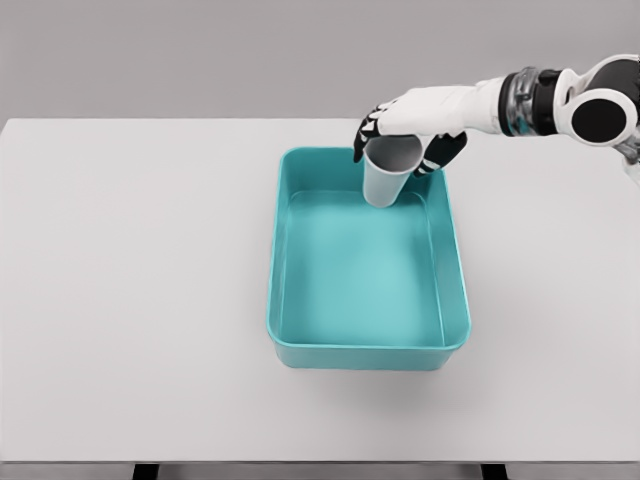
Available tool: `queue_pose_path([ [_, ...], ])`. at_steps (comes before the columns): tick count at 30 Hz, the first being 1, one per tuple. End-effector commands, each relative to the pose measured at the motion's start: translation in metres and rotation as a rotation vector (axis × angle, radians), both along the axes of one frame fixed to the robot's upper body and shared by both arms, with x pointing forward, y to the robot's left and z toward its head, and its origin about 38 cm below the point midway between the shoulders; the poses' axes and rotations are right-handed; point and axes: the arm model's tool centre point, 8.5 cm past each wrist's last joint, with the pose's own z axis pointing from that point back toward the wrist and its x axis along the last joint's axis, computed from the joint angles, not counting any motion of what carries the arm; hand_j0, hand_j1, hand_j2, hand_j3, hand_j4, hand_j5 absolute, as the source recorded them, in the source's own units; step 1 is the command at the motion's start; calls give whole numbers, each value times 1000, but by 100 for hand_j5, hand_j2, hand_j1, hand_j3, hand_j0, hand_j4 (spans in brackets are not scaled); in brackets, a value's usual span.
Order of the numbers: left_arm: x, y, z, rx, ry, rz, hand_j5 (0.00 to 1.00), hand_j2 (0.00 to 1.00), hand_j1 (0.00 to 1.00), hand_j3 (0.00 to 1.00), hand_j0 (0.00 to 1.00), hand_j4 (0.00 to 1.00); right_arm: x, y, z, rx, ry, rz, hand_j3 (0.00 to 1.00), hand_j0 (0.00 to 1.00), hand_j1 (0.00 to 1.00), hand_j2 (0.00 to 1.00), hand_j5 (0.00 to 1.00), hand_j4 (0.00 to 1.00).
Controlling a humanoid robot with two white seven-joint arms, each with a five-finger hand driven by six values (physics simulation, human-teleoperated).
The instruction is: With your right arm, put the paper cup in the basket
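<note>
A pale grey paper cup hangs upright over the far end of the teal basket, its base just above or inside the basket's back rim. My right hand comes in from the upper right and is shut on the cup near its rim, with dark fingertips curled around its left side and the thumb on its right. The basket is a rectangular tub on the white table, and nothing lies on its floor. My left arm does not show.
The white table spreads wide to the left of the basket and has a narrower strip on the right. Its front edge runs along the bottom of the picture. A grey wall stands behind the table.
</note>
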Motion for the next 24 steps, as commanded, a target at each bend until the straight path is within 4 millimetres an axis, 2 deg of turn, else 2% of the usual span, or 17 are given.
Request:
queue_pose_path([
  [1,0,0,0,0,0,0,100,100,100,100,100,100,0,1,-2,-2,5,1,71,71,71,71,71,71],
  [5,0,0,0,0,0,0,100,100,100,100,100,100,-2,10,-12,-1,27,9,71,71,71,71,71,71],
  [24,0,0,0,0,0,0,100,100,100,100,100,100,-7,17,-42,-5,91,18,71,71,71,71,71,71],
])
